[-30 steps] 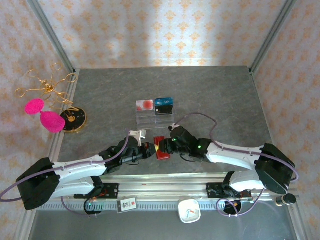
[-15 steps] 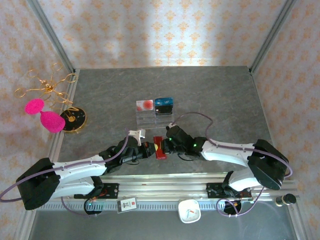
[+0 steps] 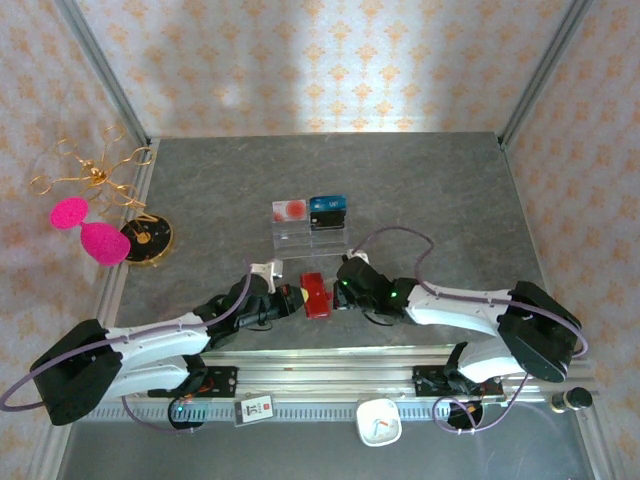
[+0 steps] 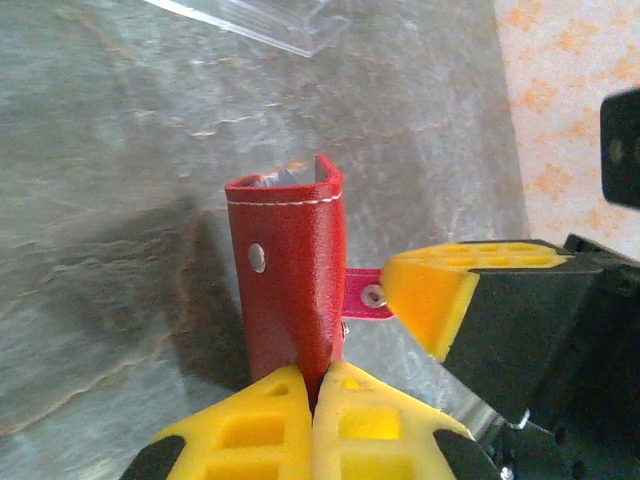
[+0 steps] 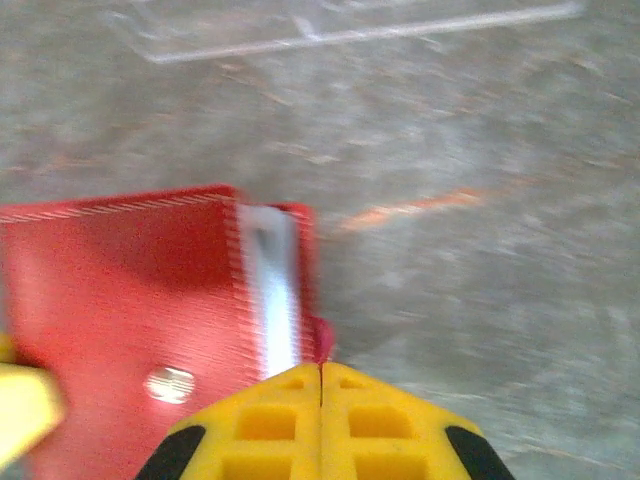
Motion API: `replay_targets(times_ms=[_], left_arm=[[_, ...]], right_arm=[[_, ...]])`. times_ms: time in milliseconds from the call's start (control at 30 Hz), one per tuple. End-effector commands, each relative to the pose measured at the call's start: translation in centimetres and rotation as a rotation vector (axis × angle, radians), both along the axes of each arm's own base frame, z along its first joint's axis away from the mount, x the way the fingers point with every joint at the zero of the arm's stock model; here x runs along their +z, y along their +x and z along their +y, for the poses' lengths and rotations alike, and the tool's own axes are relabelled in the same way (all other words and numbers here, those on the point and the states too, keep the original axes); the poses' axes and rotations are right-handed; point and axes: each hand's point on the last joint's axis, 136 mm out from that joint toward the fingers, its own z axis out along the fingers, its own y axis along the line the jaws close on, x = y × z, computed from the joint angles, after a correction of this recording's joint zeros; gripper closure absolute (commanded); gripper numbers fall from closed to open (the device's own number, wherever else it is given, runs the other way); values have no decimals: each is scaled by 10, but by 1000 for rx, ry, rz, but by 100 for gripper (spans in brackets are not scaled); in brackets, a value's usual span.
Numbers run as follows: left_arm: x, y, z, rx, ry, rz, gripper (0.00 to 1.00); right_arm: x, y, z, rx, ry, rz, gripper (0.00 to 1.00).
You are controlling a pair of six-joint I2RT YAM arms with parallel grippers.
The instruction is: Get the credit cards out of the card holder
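Observation:
The red card holder (image 3: 316, 295) is held up above the grey table between both grippers. My left gripper (image 4: 315, 385) is shut on its near edge, and the red cover (image 4: 285, 280) rises above the pads with a silver snap stud showing. My right gripper (image 5: 320, 370) is shut on the red snap tab (image 4: 362, 297), which sticks out of the holder's right side. A pale grey inner sleeve (image 5: 272, 290) shows along the holder's edge in the right wrist view. The credit cards are hidden inside. From above, the left gripper (image 3: 291, 298) and right gripper (image 3: 340, 291) flank the holder.
A clear acrylic tiered stand (image 3: 310, 232) behind the holder carries a red-and-white card (image 3: 289, 209) and a blue card (image 3: 327, 204). At the left edge are a black disc (image 3: 150, 236), pink pieces (image 3: 86, 228) and a gold wire ornament (image 3: 92, 172). A white timer (image 3: 379, 421) lies near the front rail.
The right gripper closed on the tab. The holder turned and now shows a wider red face. The left gripper shifted slightly left.

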Motion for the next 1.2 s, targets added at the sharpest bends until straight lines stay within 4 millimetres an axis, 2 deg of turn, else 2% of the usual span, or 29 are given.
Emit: replay_targets(times_ms=[0,67,167,200,300,367,500,633,700,767,967,1167], left_arm=[[7,1,-3,-8,-49,-20,100],[3,1,-2,-8,-51,-12,100],[-6,2,3,6,-32,19,100],[-10,3,7,19,-15,32,93],[-10,6,22,64,26,15,59],[-3,10,34,104,48,-18,47],[18,17,58,178,84,-107,34],[30,18,63,181,98,-149,30],[27,17,62,167,116,-141,30],[26,17,59,149,118,-139,31],[23,19,44,96,102,-130,32],[7,21,34,63,112,-97,48]], right_arm=[[-17,2,-31,-83,-98,-4,100],[-16,2,-31,-81,-85,-2,100],[-1,1,-20,-43,-26,-17,100],[7,0,-15,-23,6,-23,100],[31,-7,4,56,100,-35,100],[49,-12,18,100,157,-42,100],[82,-20,46,177,255,-48,100],[100,-25,65,224,274,-59,100],[96,-21,62,200,244,-64,100],[83,-16,52,157,189,-64,100],[32,-4,-3,-29,57,-16,100],[0,4,-46,-149,-49,-2,100]])
